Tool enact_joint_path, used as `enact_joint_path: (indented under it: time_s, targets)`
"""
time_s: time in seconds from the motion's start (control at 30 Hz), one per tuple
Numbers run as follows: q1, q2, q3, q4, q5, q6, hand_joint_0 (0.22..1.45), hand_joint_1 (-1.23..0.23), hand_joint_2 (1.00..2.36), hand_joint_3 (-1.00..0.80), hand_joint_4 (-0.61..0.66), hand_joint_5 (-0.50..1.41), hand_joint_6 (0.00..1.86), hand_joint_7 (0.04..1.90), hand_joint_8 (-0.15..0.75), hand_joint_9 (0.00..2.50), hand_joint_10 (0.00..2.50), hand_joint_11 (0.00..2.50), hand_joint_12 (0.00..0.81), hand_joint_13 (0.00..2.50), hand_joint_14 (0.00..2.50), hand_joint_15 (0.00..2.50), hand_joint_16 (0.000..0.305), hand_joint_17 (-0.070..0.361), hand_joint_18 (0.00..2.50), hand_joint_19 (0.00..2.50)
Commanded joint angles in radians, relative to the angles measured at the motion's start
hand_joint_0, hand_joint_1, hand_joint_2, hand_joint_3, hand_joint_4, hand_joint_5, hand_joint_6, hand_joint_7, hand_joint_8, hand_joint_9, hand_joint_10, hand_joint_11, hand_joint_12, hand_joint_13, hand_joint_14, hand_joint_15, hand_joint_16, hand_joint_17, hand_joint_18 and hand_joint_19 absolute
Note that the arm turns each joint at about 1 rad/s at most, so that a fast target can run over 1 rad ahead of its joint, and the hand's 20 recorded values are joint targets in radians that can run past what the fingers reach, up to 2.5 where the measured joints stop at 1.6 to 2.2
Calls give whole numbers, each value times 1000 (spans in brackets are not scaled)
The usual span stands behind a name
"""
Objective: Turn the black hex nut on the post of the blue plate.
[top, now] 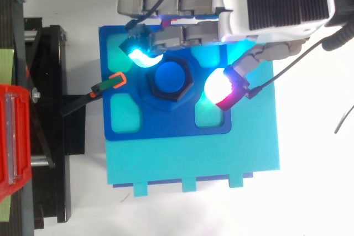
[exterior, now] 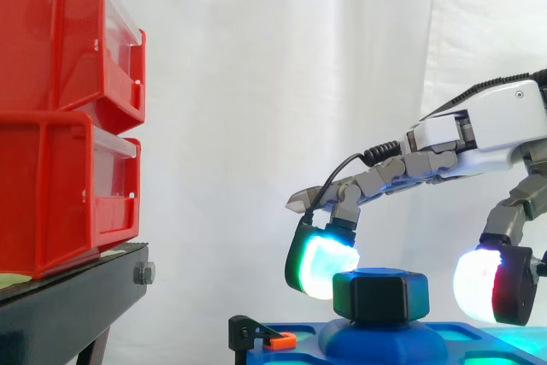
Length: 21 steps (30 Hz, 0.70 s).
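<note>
A white curtain (exterior: 256, 83) backs everything. At the left, two red bins (exterior: 60, 117) sit stacked on a black stand (exterior: 77, 297). The robot hand (exterior: 479, 130) reaches in from the right of the side view (from the upper edge in the top view), its fingers spread apart and clamped on nothing.

Below it, on the white tabletop (top: 310, 192), lies a pale cyan slab (top: 193, 161), and the blue plate (top: 166, 128) rests on that slab's far part. The black hex nut (exterior: 380, 294) sits on the blue post (top: 170, 78) at the plate's middle, raised on a rounded blue mound.

The cyan-green pad (exterior: 320, 264) hangs at the nut's corner on the bin side, touching it or just beside it; I cannot tell which. The white-and-red pad (exterior: 491, 286) hangs on the nut's opposite side, apart from it.

A small black clip with an orange tip (top: 113, 81) sits at the plate's edge nearest the stand.
</note>
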Motion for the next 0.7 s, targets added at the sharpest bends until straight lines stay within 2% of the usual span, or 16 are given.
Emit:
enact_joint_path:
  time_s: [0.0,0.67]
  targets:
    - [-1,6,0,-10,0,-5,429,-619,1000,-500,15,-300,501,829,91,0,0,0,285,0,0,32,40,90,0,163]
    - [-1,28,0,-62,0,-28,434,-614,1000,-500,11,-300,501,837,87,0,0,0,280,0,1,45,39,88,4,175]
